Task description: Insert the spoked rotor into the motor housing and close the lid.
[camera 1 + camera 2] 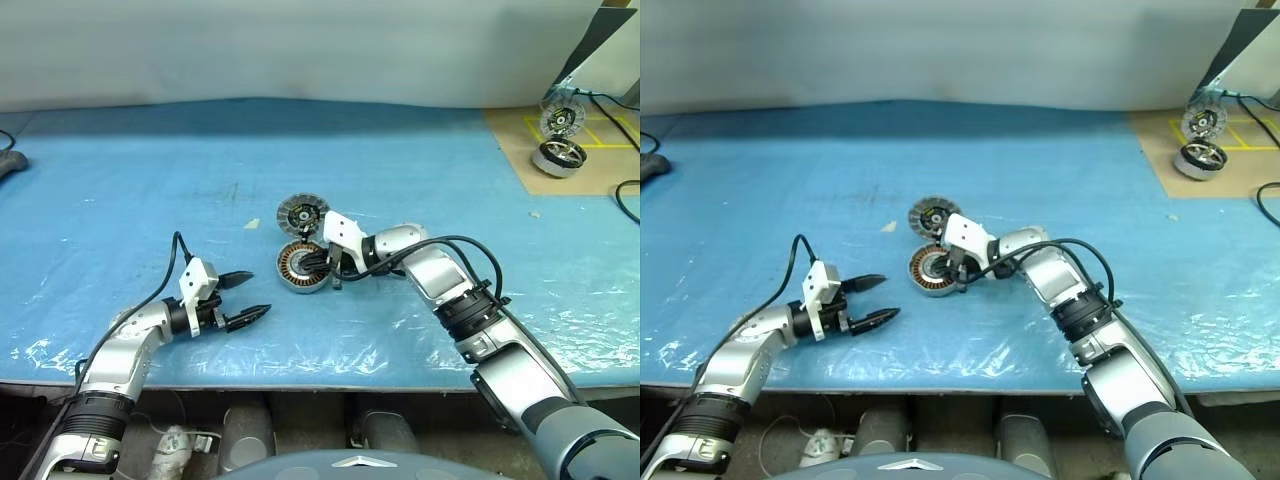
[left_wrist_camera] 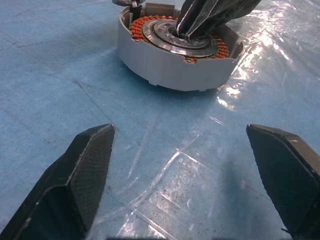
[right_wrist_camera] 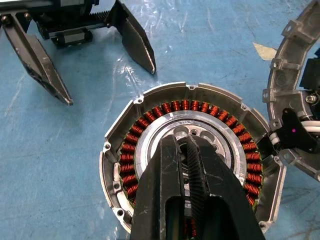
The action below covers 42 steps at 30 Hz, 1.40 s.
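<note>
Seating the spoked rotor [image 3: 175,142] in the motor housing [image 3: 120,150], right claw [image 3: 189,145] pinched shut on its hub; left claw [image 1: 246,297] wide, idle at 8 o'clock; lid [image 1: 302,215] waits at 12.

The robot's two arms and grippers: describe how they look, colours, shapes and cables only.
Both arms are silver-grey shells with black ribbed joints. The left gripper and right gripper each carry two black tapered fingers on a white bracket block. A black cable loops along each forearm.
</note>
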### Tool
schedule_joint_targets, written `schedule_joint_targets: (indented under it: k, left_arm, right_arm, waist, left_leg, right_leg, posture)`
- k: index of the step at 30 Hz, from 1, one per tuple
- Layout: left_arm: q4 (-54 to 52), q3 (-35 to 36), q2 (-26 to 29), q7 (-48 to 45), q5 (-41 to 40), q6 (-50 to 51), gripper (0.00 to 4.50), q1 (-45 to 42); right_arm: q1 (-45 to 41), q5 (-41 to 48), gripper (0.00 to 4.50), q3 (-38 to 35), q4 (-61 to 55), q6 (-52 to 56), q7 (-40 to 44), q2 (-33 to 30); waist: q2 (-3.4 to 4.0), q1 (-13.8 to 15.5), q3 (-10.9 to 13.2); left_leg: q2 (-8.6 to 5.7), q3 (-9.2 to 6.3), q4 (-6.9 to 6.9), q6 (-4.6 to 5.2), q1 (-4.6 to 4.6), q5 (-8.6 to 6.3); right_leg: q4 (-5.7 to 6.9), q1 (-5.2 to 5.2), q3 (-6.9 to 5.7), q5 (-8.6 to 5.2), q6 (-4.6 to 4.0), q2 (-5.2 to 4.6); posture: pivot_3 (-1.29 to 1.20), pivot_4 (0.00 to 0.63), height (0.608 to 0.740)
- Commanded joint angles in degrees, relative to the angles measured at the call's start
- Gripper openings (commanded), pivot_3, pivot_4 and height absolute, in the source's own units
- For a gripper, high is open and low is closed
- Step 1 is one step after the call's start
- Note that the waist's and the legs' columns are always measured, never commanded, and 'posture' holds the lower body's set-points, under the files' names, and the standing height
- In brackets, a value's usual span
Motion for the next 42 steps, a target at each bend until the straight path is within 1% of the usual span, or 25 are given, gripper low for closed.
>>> schedule_joint_targets:
  k: [1, 7, 9, 11, 13, 16, 18, 24, 28, 30, 33, 38, 39, 42]
  left_arm:
    - [-0.83, 0.24, 0.36, -0.50, -0.06, -0.02, 4.50, 0.28]
    - [-0.79, -0.23, 0.32, -0.86, 0.14, 0.35, 4.50, -0.15]
    - [-0.52, -0.31, 0.31, -1.00, 0.29, 0.33, 4.50, -0.41]
    - [-0.42, -0.46, 0.29, -1.13, 0.41, 0.37, 4.50, -0.63]
    - [-0.62, -0.63, 0.31, -1.35, 0.54, 0.20, 4.50, -0.43]
    - [-1.13, -0.71, 0.18, -1.46, 0.44, 0.07, 4.50, -0.09]
    - [-1.67, -0.71, 0.19, -1.52, 0.27, 0.20, 4.50, 0.11]
    - [-2.69, -0.68, 0.18, -1.34, 0.10, 0.60, 4.50, 0.58]
    - [-2.91, -0.71, 0.21, -1.27, 0.16, 0.86, 4.50, 0.67]
    - [-2.95, -0.67, 0.19, -1.17, 0.20, 0.84, 4.50, 0.72]
    - [-2.99, -0.63, 0.22, -1.18, 0.15, 0.89, 4.50, 0.77]
    - [-3.11, -0.73, 0.31, -1.27, 0.29, 0.88, 4.50, 1.02]
    - [-3.14, -0.77, 0.32, -1.29, 0.36, 0.85, 4.50, 1.12]
    - [-3.03, -0.84, 0.30, -1.36, 0.52, 0.61, 4.50, 1.29]
  right_arm:
    - [0.99, 2.89, 0.25, -1.88, -0.91, 4.79, 0.31, 0.79]
    - [-1.79, 16.84, 0.25, -13.76, -6.59, 16.16, 0.87, 3.48]
    - [-2.20, 20.00, 0.25, -15.85, -8.85, 18.61, 1.12, 3.55]
    - [-2.20, 21.17, 0.25, -16.24, -9.95, 19.69, 0.76, 3.42]
    - [-1.53, 18.00, 0.25, -13.08, -10.09, 17.76, -0.21, 2.39]
    - [0.13, 9.58, 0.25, -4.82, -8.41, 11.55, -1.45, -0.28]
    - [0.99, 6.15, 0.25, -1.39, -7.46, 8.56, -2.07, -1.21]
    - [1.61, 4.29, 0.25, -0.44, -4.74, 6.86, -2.59, -1.26]
    - [3.06, -2.46, 0.25, 5.75, -2.98, 2.07, -0.68, -5.78]
    - [3.58, 0.12, 0.25, 4.18, -3.62, 4.01, -0.05, -5.02]
    - [1.96, 10.77, 0.25, -5.20, -4.40, 14.20, -1.18, 0.41]
    - [-1.23, 20.36, 0.25, -16.00, -6.80, 22.93, -3.59, 4.69]
    - [-1.66, 21.75, 0.25, -17.38, -7.52, 23.87, -3.87, 4.94]
    - [-1.44, 21.08, 0.25, -16.43, -8.27, 23.40, -4.43, 4.15]
  waist:
    - [0.01, 0.00, 0.00]
    - [0.05, 0.09, 0.04]
    - [0.06, 0.12, 0.04]
    - [0.05, 0.15, 0.04]
    - [0.06, 0.14, 0.04]
    - [0.05, 0.08, 0.03]
    - [0.06, 0.04, 0.04]
    - [0.07, 0.00, 0.05]
    - [0.05, 0.08, 0.04]
    - [0.04, 0.17, 0.03]
    - [0.04, 0.10, 0.03]
    - [0.07, 0.08, 0.04]
    - [0.07, 0.10, 0.04]
    - [0.06, 0.13, 0.04]
  left_leg:
    - [0.00, 0.00, 0.00, 0.00, -0.01, 0.00]
    - [0.00, 0.01, -0.01, 0.00, -0.17, 0.01]
    - [0.00, 0.01, -0.02, 0.00, -0.18, 0.01]
    - [0.01, 0.01, -0.06, -0.01, -0.18, 0.01]
    - [0.02, 0.01, -0.10, -0.01, -0.16, 0.01]
    - [0.01, 0.01, -0.11, -0.02, -0.17, 0.01]
    - [0.00, 0.01, -0.11, -0.03, -0.17, 0.01]
    - [0.00, 0.01, -0.12, -0.03, -0.16, 0.01]
    - [-0.02, 0.01, -0.11, -0.03, -0.13, 0.01]
    - [-0.02, 0.01, -0.12, -0.03, -0.08, 0.01]
    - [-0.02, 0.01, -0.10, -0.02, -0.06, 0.01]
    - [0.01, 0.01, -0.09, -0.02, -0.13, 0.01]
    - [0.01, 0.01, -0.09, -0.02, -0.16, 0.01]
    - [0.00, 0.01, -0.10, -0.03, -0.16, 0.01]
  right_leg:
    - [0.00, -0.01, 0.00, 0.00, 0.00, 0.00]
    - [0.00, -0.15, -0.01, -0.01, -0.02, 0.01]
    - [0.00, -0.16, -0.03, -0.01, -0.02, 0.01]
    - [0.00, -0.16, -0.06, -0.01, -0.02, 0.01]
    - [0.00, -0.16, -0.08, -0.03, -0.04, 0.02]
    - [-0.01, -0.16, -0.08, -0.03, -0.04, 0.01]
    - [-0.03, -0.16, -0.08, -0.04, -0.03, 0.01]
    - [-0.04, -0.16, -0.05, -0.04, -0.02, 0.01]
    - [-0.04, -0.11, -0.05, -0.04, -0.02, 0.00]
    - [-0.05, -0.04, -0.07, -0.05, 0.00, -0.01]
    - [-0.05, -0.01, -0.06, -0.06, 0.00, -0.01]
    - [0.01, -0.14, -0.06, -0.06, -0.02, 0.02]
    - [0.01, -0.16, -0.07, -0.06, -0.03, 0.01]
    - [0.00, -0.16, -0.07, -0.06, -0.02, 0.01]
  posture:
    - [0.00, 0.150, 0.740]
    - [0.00, 0.150, 0.740]
    - [0.00, 0.150, 0.740]
    - [0.00, 0.150, 0.740]
    - [0.00, 0.150, 0.740]
    - [0.00, 0.150, 0.740]
    - [0.00, 0.150, 0.740]
    - [0.00, 0.150, 0.740]
    - [0.00, 0.150, 0.740]
    - [0.00, 0.150, 0.740]
    - [0.00, 0.150, 0.740]
    - [0.00, 0.150, 0.740]
    - [0.00, 0.150, 0.740]
    - [0.00, 0.150, 0.740]
